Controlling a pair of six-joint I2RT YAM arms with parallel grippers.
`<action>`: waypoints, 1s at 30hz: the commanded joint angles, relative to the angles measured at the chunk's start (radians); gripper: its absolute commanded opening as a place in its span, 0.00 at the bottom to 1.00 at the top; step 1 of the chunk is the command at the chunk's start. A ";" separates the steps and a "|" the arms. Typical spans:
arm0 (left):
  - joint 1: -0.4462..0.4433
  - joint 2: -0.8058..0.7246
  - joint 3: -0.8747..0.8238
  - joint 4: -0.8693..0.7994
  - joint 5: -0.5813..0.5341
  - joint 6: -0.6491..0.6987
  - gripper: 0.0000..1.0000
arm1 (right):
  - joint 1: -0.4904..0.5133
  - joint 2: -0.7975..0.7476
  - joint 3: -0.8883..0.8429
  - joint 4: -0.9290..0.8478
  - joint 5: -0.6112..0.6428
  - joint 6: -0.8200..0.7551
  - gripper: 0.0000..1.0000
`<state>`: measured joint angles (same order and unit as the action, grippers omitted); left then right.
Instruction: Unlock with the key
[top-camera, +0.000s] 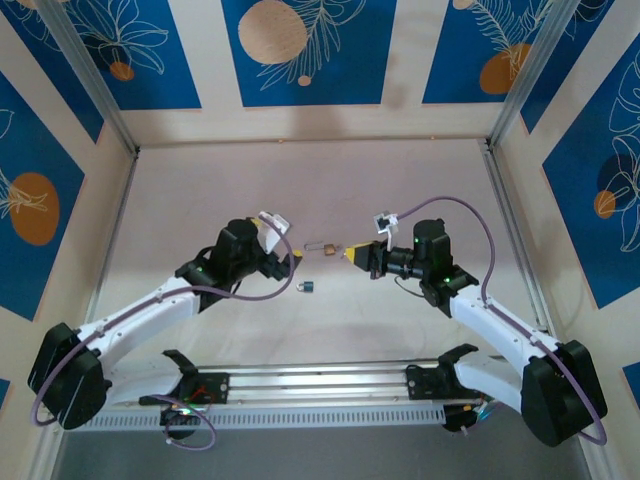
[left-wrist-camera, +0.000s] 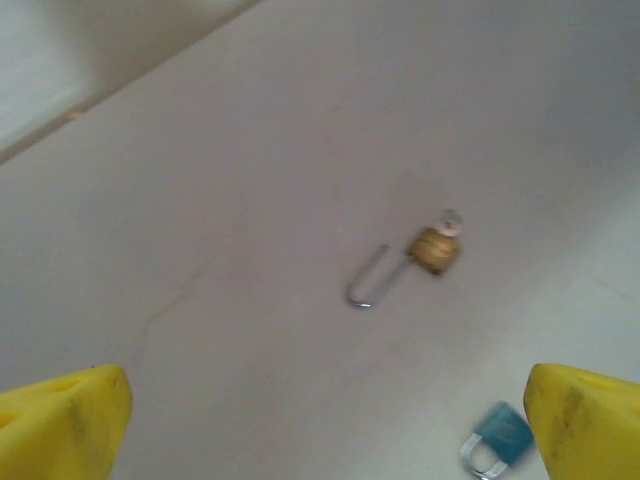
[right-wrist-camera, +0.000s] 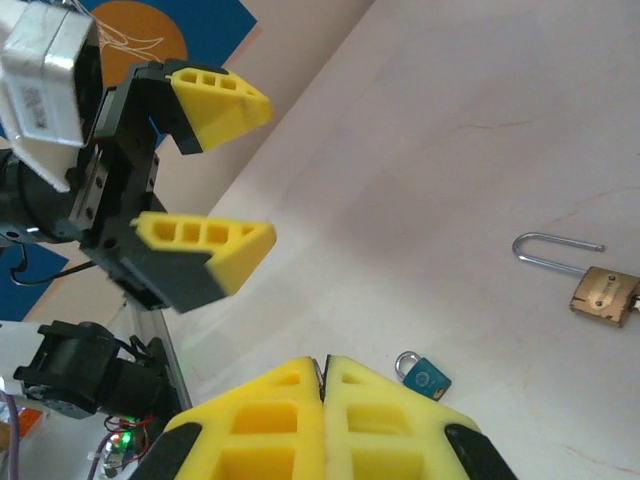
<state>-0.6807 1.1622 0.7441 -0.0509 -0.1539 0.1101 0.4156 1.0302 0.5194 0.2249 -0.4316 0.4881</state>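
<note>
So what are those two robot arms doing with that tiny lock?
They're working on a little brass padlock. Right now the padlock lies on the table between the arms, and its silver loop looks popped open. The left fingers are spread wide and hold nothing. The right fingers are squeezed shut, with a small, thin metal thing visible between their tips. A pale bit sticking out of the padlock's body may be the key, but it's too blurry to be sure. A small blue lock-like thing lies nearby.

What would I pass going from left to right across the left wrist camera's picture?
First one yellow finger → brass padlock, shackle end leading → small blue padlock → the other yellow finger.
</note>
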 joint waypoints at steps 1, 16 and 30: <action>0.008 0.100 0.119 -0.145 -0.086 0.034 1.00 | 0.007 -0.015 0.029 -0.034 0.042 -0.027 0.00; -0.061 0.459 0.407 -0.491 -0.039 0.324 0.66 | -0.051 -0.066 -0.005 -0.094 0.073 -0.009 0.00; -0.065 0.599 0.544 -0.688 0.096 0.396 0.53 | -0.084 -0.073 -0.016 -0.081 0.053 0.002 0.00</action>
<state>-0.7422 1.7313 1.2472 -0.6125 -0.1940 0.4564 0.3389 0.9760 0.5186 0.1413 -0.3660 0.4812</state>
